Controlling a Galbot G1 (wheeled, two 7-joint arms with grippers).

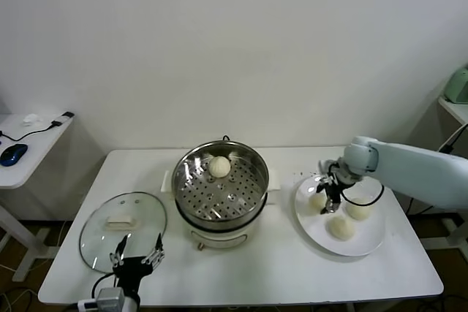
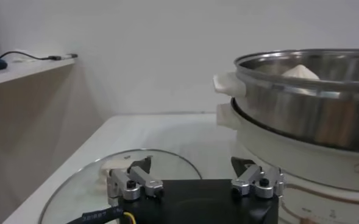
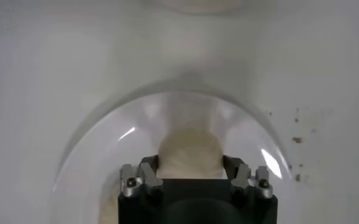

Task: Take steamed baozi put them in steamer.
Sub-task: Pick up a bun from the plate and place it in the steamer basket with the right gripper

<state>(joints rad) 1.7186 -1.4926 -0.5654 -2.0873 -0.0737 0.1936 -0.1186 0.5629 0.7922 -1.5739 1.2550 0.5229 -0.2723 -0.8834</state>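
A: Baozi count first: we saw 1 bun (image 1: 219, 166) already lying in the steamer (image 1: 252, 162), toward its far side, and 3 more on the white plate (image 1: 369, 242) at the right of the tabletop (image 1: 278, 268).

B: Agreed. We judged the step in hand to be the grasp of the next bun. Our right end effector (image 1: 329, 199) was down over the plate, its fingers (image 3: 147, 173) straddling the far-left bun (image 3: 190, 153), 1 on each flank.

A: Was it clenched on the dough?

B: We could not tell. The fingers sat close beside the bun, yet the wrist view did not settle whether the contact was firm, so we would not say whether it was held.

A: And our left end effector (image 1: 137, 256)?

B: Parked above the glass lid (image 1: 102, 235) at the tabletop's near left, fingers spread wide, holding nothing.

A: So the next move, as we judged it, called for a straight lift clear of the 2 neighbouring buns, then a carry left over the steamer's rim.
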